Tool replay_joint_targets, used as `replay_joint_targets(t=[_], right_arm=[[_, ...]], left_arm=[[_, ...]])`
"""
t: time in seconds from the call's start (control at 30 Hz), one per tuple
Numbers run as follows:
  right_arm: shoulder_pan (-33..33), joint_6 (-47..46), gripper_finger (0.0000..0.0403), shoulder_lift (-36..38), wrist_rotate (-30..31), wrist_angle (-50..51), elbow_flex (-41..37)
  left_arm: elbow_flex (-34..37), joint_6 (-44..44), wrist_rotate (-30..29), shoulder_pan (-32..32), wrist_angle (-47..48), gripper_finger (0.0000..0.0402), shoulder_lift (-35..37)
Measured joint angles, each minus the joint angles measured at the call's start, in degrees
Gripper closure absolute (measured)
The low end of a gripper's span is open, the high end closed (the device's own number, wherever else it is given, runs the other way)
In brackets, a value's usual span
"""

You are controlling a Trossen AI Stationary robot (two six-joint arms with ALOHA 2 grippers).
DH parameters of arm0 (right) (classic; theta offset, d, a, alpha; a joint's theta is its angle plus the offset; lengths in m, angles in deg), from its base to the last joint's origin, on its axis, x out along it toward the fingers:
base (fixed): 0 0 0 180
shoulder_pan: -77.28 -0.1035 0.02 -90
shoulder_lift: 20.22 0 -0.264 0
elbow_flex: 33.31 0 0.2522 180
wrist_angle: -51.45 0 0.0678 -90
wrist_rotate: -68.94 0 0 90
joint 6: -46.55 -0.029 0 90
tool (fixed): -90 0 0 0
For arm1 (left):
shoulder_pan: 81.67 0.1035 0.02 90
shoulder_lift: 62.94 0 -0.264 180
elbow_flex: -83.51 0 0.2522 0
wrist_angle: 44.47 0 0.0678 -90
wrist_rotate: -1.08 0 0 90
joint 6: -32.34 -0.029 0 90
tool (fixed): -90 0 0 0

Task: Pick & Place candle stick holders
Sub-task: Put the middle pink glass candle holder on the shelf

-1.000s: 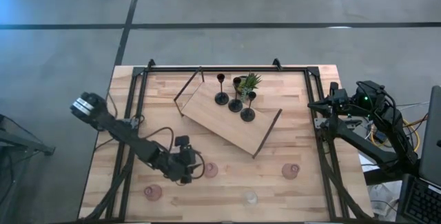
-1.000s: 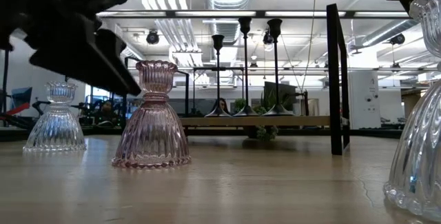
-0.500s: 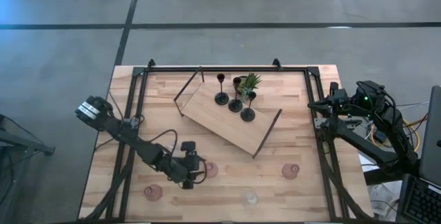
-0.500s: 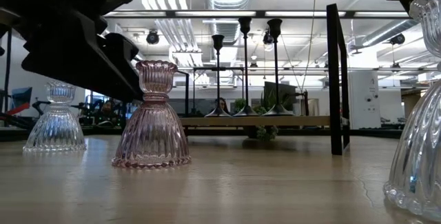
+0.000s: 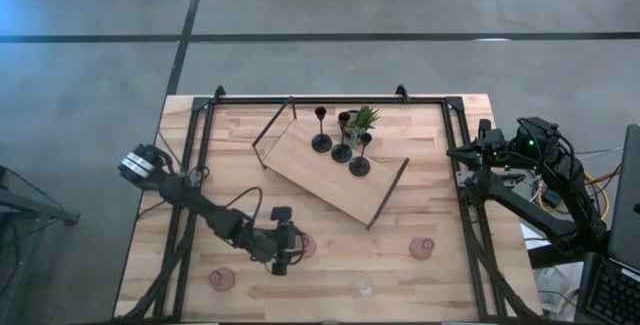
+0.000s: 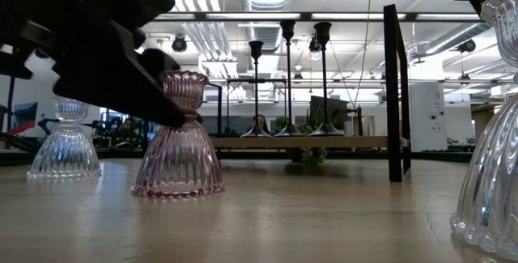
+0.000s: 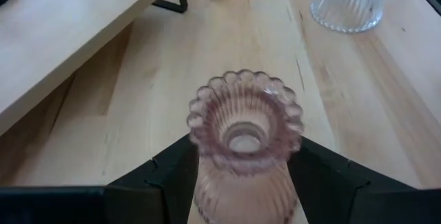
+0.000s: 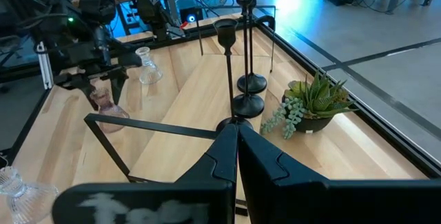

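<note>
A pink ribbed glass cup (image 5: pixel 306 247) stands upright on its wide base at the table's near middle. It also shows in the low view (image 6: pixel 178 146) and in the left wrist view (image 7: pixel 244 124). My left gripper (image 5: pixel 289 248) is open and level with the cup's neck, with one finger (image 7: pixel 169 176) on each side. I cannot tell whether they touch it. Three slim black holders (image 5: pixel 342 151) stand on the wooden board (image 5: pixel 310 170). My right gripper (image 5: pixel 470 151) is shut and waits at the table's right edge.
Two more pink cups (image 5: pixel 221 279) (image 5: pixel 422 248) and a clear cup (image 5: pixel 362 287) stand near the table's front edge. A small green plant (image 5: pixel 363 118) sits at the board's far side. The board's dark metal handles (image 5: pixel 388 193) stick up.
My left gripper has gone toward the table's right edge, up to the pink cup, and its fingers now stand on either side of the cup's neck. The cup has stayed where it was.
</note>
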Motion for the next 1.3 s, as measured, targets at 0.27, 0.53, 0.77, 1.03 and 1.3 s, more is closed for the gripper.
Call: replay_joint_targets(t=[0.27, 0.53, 0.77, 1.03, 1.3], right_arm=[[0.0, 0.0, 0.0394, 0.0, 0.0, 0.0, 0.0], [0.0, 0.0, 0.0394, 0.0, 0.0, 0.0, 0.0], [0.0, 0.0, 0.0394, 0.0, 0.0, 0.0, 0.0], [0.0, 0.0, 0.0394, 0.0, 0.0, 0.0, 0.0], [0.0, 0.0, 0.0394, 0.0, 0.0, 0.0, 0.0]], left_arm=[[0.0, -2.5, 0.2, 0.9, -5.0, 0.0206, -1.9], [-0.3, -1.0, -0.3, 1.4, -6.0, 0.0255, -2.4], [-0.7, 0.2, -4.9, 1.5, -7.6, 0.0270, -1.6], [-5.2, 1.2, -22.5, 2.4, -7.9, 0.0270, -1.1], [-9.4, 7.2, -37.9, 10.2, -7.0, 0.0270, -1.1]])
